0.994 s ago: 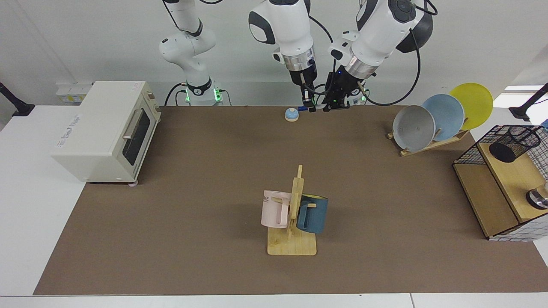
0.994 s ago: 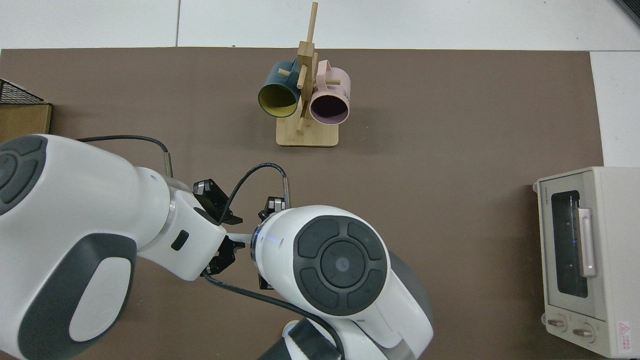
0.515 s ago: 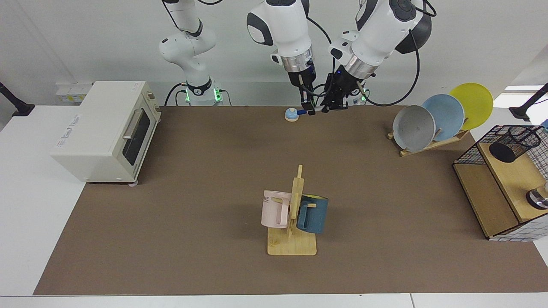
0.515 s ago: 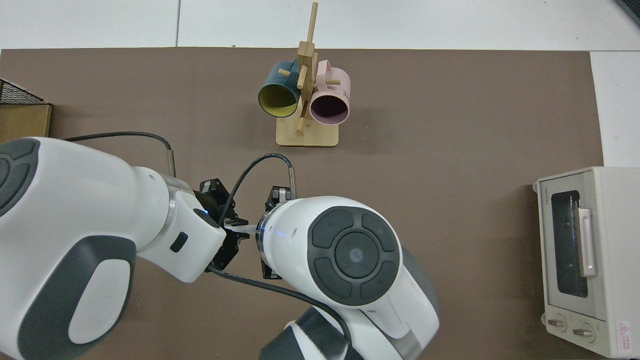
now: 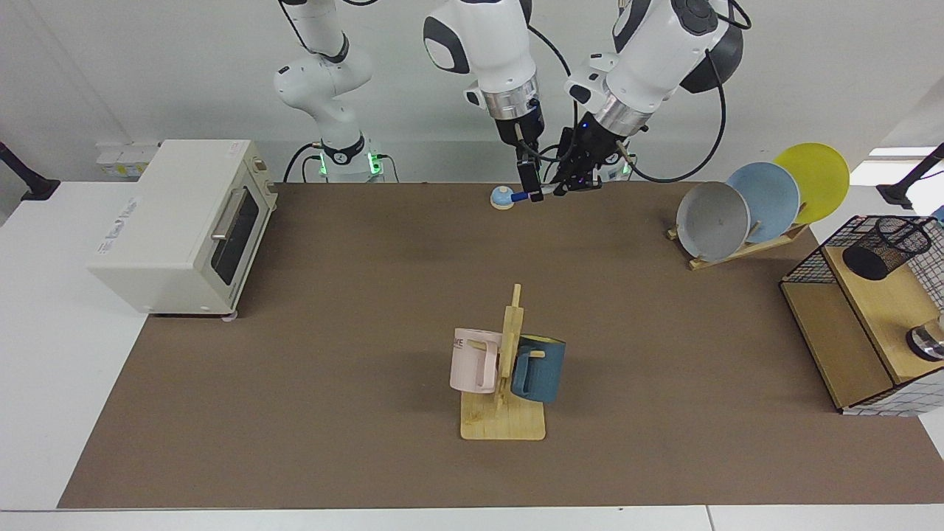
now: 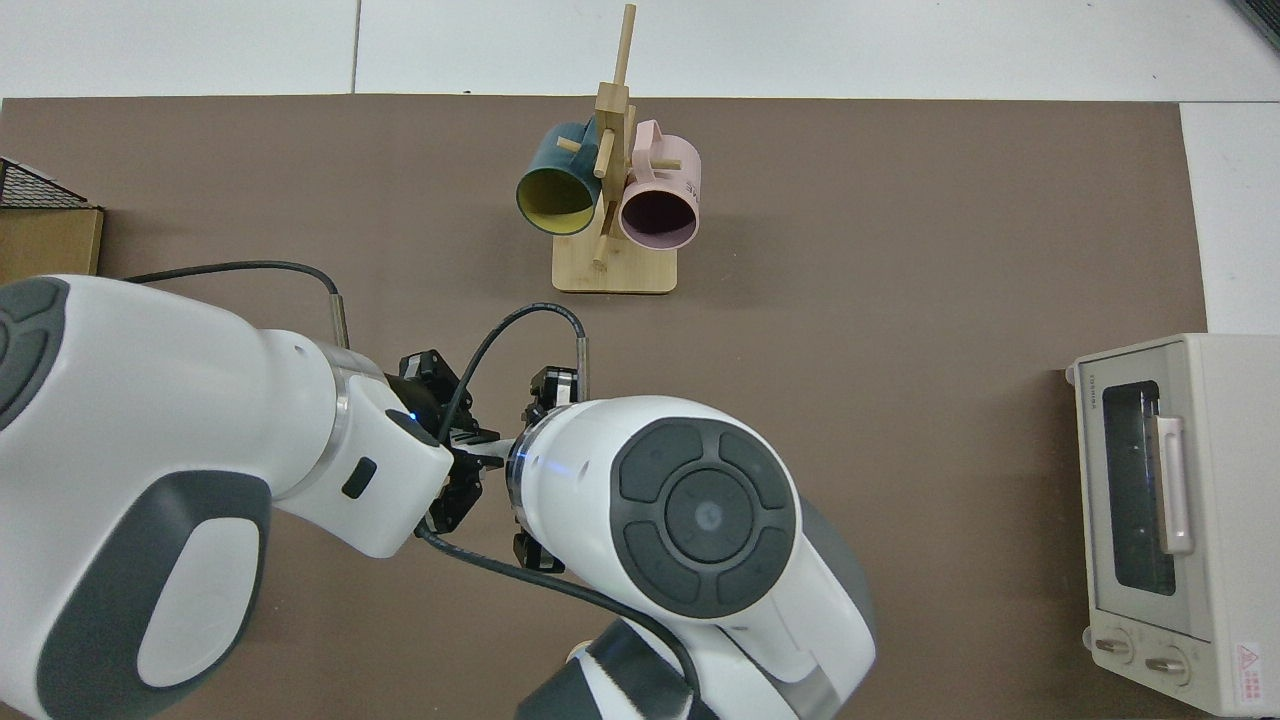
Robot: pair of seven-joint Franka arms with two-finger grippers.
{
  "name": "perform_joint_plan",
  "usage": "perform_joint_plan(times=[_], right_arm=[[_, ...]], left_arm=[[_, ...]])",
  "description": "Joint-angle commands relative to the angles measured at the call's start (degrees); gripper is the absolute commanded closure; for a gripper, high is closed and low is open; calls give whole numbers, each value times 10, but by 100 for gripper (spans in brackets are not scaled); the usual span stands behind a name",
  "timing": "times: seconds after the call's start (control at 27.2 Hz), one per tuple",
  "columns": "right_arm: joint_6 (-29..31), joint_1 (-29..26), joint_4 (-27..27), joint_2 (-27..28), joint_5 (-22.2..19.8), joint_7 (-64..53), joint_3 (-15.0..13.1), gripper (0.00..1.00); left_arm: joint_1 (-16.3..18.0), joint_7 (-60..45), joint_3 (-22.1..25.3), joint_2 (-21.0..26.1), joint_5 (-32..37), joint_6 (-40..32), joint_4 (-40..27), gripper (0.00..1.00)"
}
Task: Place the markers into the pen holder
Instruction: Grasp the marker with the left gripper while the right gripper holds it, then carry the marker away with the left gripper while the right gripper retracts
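Marker point(image 5: 521, 197) lies level above the mat's far edge, its blue end beside a small blue bell point(image 5: 502, 197), pinched in the left gripper, whose fingers are closed on the barrel. Just beside it the right gripper is at the marker's blue end; its finger gap cannot be made out. Pen holder point(image 5: 887, 247) lies tipped on the wire rack's wooden shelf point(image 5: 885, 302), well apart.

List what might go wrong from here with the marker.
1. The marker lies sideways between the right gripper and the left gripper, which crowd close together. A mistimed handover might drop it near the bell.
2. The pen holder sits far off in the wire rack, beyond the plates. A long carry may clip them.
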Motion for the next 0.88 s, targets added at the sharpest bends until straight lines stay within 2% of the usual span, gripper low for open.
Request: perform_joint_plan(times=[0.0,0.11,0.4,0.52,0.63,0.85], right_arm=[[-26,-17,-20,-29,1,-88,5,0],[-58,-34,-22,-35,-2,-178,3,0],[-158,-140,-22,-52,-12,-485,2,0],[-169,-178,-25,-52,-32,-609,3,0],[-169,-212,-33,-52,-49,-714,3,0],[-191,-276,-32,-52,-68,-916,3,0]], left_arm=[[-16,-32,10,-11,28,15,-18,100],[-13,-49,11,-11,44,15,-18,100],[-3,-64,19,-11,96,14,-23,100],[23,-63,19,-11,115,12,-23,100],[38,-62,19,-10,132,9,-23,100],[59,-60,19,-10,209,-1,-22,100]])
